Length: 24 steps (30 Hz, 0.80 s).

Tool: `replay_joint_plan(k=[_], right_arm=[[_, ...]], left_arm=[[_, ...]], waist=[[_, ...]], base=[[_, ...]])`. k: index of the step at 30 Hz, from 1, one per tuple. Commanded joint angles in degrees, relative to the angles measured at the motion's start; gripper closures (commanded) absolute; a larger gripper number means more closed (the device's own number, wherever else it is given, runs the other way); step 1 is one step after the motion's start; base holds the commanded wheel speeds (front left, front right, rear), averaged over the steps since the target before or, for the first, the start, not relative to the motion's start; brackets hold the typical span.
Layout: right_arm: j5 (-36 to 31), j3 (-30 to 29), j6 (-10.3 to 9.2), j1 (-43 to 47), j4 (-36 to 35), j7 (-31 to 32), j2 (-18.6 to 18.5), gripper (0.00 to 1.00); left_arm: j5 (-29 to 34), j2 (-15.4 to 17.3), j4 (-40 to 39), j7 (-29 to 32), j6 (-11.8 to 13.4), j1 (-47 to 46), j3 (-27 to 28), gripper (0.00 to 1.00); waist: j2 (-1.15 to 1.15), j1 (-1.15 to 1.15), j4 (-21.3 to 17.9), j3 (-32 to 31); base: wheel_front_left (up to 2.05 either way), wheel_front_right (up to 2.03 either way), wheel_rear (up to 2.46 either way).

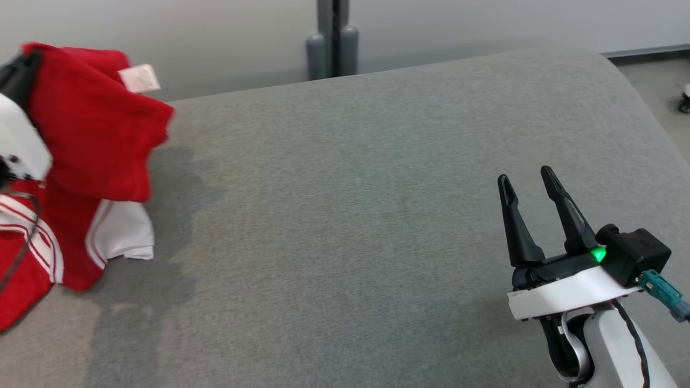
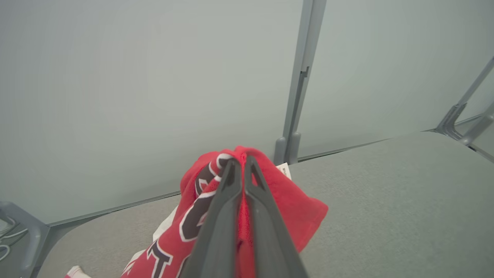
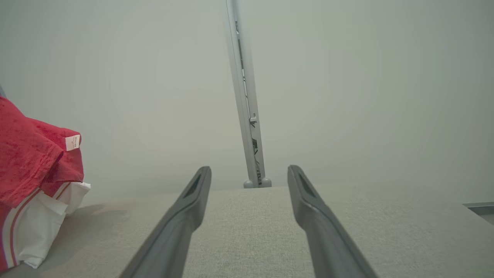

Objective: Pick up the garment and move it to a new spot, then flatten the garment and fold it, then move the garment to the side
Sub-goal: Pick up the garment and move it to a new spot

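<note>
Head camera looks down; both wrist cameras face the post point(image 3: 247, 116).

Red garment point(image 1: 91, 134) with white panels edged in thin red-and-white stripes, dark lettering point(image 2: 193, 220) outlined in white, and a white label point(image 1: 140, 78). Desk point(image 1: 345, 215) in plain mid-grey woven fabric. Right pincer point(image 1: 525, 174): black fingers, white wrist band, glowing green light point(image 1: 597, 254).

In the left wrist view the left gripper point(image 2: 239, 166) hides part of the garment's point(image 2: 297, 208) lettering point(image 2: 191, 220), cut off at 6 o'clock. In the head view the garment runs off the edge at 9 o'clock; its label point(image 1: 140, 78) is too small to read.
</note>
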Motion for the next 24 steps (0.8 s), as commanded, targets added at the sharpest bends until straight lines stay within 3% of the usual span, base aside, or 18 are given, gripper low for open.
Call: replay_joint_plan(k=[1, 8, 12, 14, 20, 24], right_arm=[[0.3, -0.1, 0.13, 0.6, -0.4, -0.2, -0.2, 0.00], [0.4, -0.9, 0.13, 0.8, -0.5, -0.2, 0.2, 0.00], [0.3, -1.1, 0.13, 0.7, -0.7, -0.2, 0.3, 0.00], [0.5, -1.0, 0.13, 0.3, -0.7, -0.2, 0.3, 0.00], [0.9, -0.4, 0.13, -1.5, -1.5, -0.2, 0.6, 0.00], [1.1, -0.1, 0.13, -2.0, -1.4, -0.2, 0.9, 0.00]], left_arm=[[-0.6, -0.8, -1.6, 0.6, 0.3, 1.3, -0.3, 1.00], [-1.2, -6.0, -13.9, 4.2, 3.1, 8.8, -5.2, 1.00], [-0.1, -11.0, -16.3, 2.2, 3.8, 11.7, -9.6, 1.00], [-1.0, -15.0, -16.2, 0.8, 4.0, 12.9, -11.8, 1.00], [0.5, -22.8, -10.8, -6.2, 3.6, 10.3, -16.1, 1.00], [0.6, -25.6, -6.4, -9.4, 3.0, 7.6, -18.2, 1.00]], waist=[[0.00, 0.00, -2.1, -0.1], [0.00, 0.00, -6.2, 0.9], [0.00, 0.00, -7.7, 1.5], [0.00, 0.00, -8.4, 1.9], [0.00, 0.00, -10.8, 4.8], [0.00, 0.00, -11.6, 6.1]], base=[[0.00, 0.00, 0.00], [0.00, 0.00, 0.00], [0.00, 0.00, 0.00], [0.00, 0.00, 0.00], [0.00, 0.00, 0.00], [0.00, 0.00, 0.00]])
